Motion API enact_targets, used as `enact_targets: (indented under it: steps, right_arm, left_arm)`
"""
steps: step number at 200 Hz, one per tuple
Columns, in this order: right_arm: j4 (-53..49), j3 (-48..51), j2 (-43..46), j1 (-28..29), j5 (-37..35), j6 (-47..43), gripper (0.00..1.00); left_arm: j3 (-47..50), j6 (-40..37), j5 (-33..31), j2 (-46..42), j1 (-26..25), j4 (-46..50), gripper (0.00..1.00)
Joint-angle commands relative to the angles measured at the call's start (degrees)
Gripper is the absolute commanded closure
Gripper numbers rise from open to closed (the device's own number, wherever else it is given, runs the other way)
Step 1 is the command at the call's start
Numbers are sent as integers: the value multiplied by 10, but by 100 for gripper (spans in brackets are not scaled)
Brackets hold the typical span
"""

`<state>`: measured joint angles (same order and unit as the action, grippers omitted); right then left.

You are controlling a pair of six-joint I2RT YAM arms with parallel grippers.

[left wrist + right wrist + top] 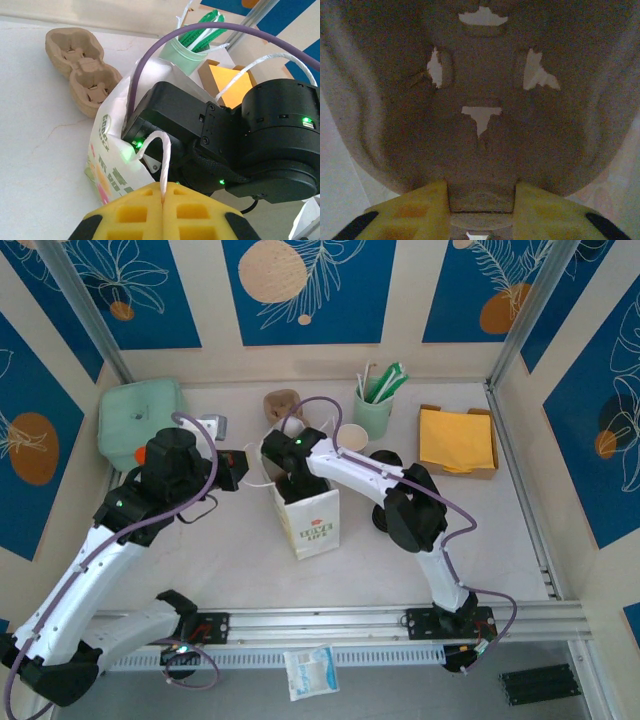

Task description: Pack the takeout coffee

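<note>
Left gripper (162,195): clamped tight on the white twine handle (164,157) of the paper bag (318,522). The yellow fingers are pressed together with the cord pinched between them, just left of the bag's mouth.
Right gripper (481,200): letting go of a brown pulp cup carrier (480,65), one finger on each side of its centre divider. From above it sits right over the bag's open top.
Bag: white with green print, standing upright on the table (230,570).
Coffee (386,457): just right of the bag, outside it and partly tucked behind the right arm (360,472). From above it's mostly the black lid you see.
Straw cup (374,412): mint green, behind the bag and off to its right.
Napkin box (458,440): yellow stack, well to the right of the bag.
Green container (140,415): well to the left of the bag, towards the back.
</note>
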<state>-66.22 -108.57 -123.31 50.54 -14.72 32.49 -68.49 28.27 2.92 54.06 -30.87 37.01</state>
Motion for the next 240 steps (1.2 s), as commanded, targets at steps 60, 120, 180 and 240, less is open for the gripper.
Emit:
enact_targets:
  steps: [60,120,180,240]
  right_arm:
    - [-39,-36,54,3,33,-1,38]
    - [-84,-125,65,13,37,-20,35]
    - [-144,-236,59,30,15,-35,34]
    - [-188,-309,59,45,-4,-42,35]
  left_arm:
    - [12,3,-12,-14,-2,-3,100]
    - [11,-5,-29,-22,-4,3,100]
    - [9,-13,-38,-22,-4,12,98]
    - [-2,-24,-53,-19,-4,24,96]
